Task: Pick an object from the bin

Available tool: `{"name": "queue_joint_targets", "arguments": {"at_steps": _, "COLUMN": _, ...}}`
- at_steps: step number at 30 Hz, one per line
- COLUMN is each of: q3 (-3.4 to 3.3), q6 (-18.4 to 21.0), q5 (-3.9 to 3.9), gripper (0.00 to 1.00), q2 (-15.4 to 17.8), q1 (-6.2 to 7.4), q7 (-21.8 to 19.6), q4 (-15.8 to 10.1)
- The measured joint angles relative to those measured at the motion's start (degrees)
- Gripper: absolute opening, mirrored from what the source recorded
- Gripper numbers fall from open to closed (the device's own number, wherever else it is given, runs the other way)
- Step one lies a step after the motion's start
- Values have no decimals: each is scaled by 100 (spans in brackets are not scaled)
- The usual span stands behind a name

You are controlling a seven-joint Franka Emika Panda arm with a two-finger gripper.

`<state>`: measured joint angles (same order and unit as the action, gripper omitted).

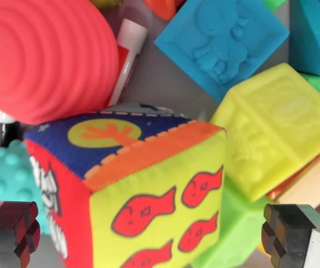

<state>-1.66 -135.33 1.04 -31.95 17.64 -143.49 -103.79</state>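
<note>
A soft fabric cube (132, 190) fills the lower middle of the wrist view; its top is blue with a yellow disc, one side yellow with red fish, one side red. My gripper (148, 234) is open, its two fingertips (12, 229) at the bottom corners standing either side of the cube without touching it. A ridged pink ball (42, 56) rests against the cube's far left. A yellow embossed block (282, 128) lies to the right, a blue embossed block (221, 39) beyond it.
A red and white marker (127, 53) lies between the pink ball and the blue block. A teal bumpy ball (9, 178) sits at the left, a green block (235, 234) under the yellow one, a wooden piece (316, 184) at the right. Grey bin floor (165, 84) shows between them.
</note>
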Motion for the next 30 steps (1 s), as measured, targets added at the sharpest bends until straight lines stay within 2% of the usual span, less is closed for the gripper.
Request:
{"name": "queue_joint_targets", "arguments": {"at_steps": 11, "q3": 2, "q6": -361, "q5": 14, "gripper": 100, "q2": -346, "q1": 0, "q7": 0, "q4": -1}}
{"name": "queue_joint_targets", "arguments": {"at_steps": 19, "q3": 3, "q6": -482, "q5": 18, "gripper": 100, "q2": -465, "q1": -1, "q7": 0, "q4": 9}}
{"name": "queue_joint_targets", "arguments": {"at_steps": 20, "q3": 3, "q6": -486, "q5": 19, "gripper": 0, "q2": -467, "q1": -1, "q7": 0, "q4": 10}}
{"name": "queue_joint_targets", "arguments": {"at_steps": 30, "q3": 4, "q6": -491, "q5": 20, "gripper": 0, "q2": -469, "q1": -2, "q7": 0, "q4": 10}}
